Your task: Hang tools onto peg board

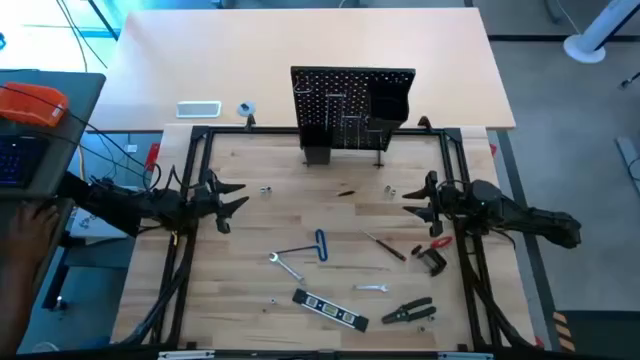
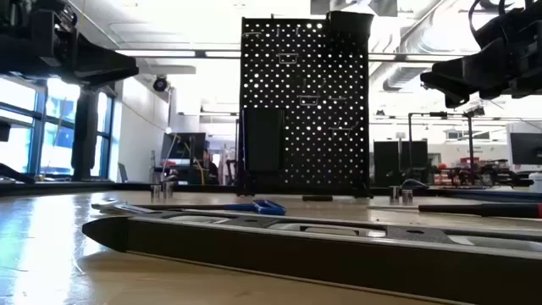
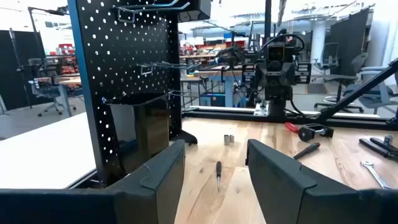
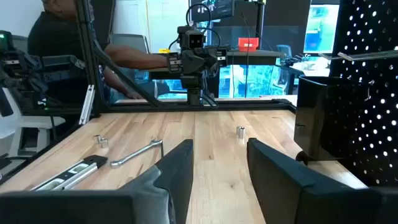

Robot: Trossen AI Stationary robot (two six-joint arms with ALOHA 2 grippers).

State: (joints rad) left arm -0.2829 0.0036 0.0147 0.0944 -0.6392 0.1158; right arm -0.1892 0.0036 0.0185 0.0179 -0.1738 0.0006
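Both arms are up off the wooden tabletop (image 1: 250, 225), facing each other across it, nothing held. Left gripper (image 1: 238, 196) is near the left edge, jaws parted and empty; right gripper (image 1: 412, 200) is near the right edge, also parted and empty. Peg board (image 1: 340, 105) stands upright at the middle of the far edge, black box bin (image 1: 388, 100) on its right side; the left wrist view shows bare metal hooks (image 3: 152, 65) on it, no tool seen hanging. All tools lie flat on the tabletop: blue-handled bent key (image 1: 317, 245) near the centre, one silver wrench (image 1: 286, 265) just left of it toward the near edge, a smaller wrench (image 1: 372, 288) nearer the near edge. Black level (image 1: 329, 310) lies by the near edge, filling the low view's foreground. Black-handled pliers (image 1: 409, 313) sit right of the level. Thin screwdriver (image 1: 385, 246) lies right of centre; a small dark one (image 1: 346, 193) lies closer to the peg board. Red-and-black clamp (image 1: 432, 254) is near the right edge, beside the right arm. Small sockets (image 1: 390, 189) are scattered in front of the board. White tray (image 1: 198, 109) and tape roll (image 1: 245, 109) sit on the pale table behind, left of the board. A person's hand (image 1: 28, 232) shows beyond the left edge.
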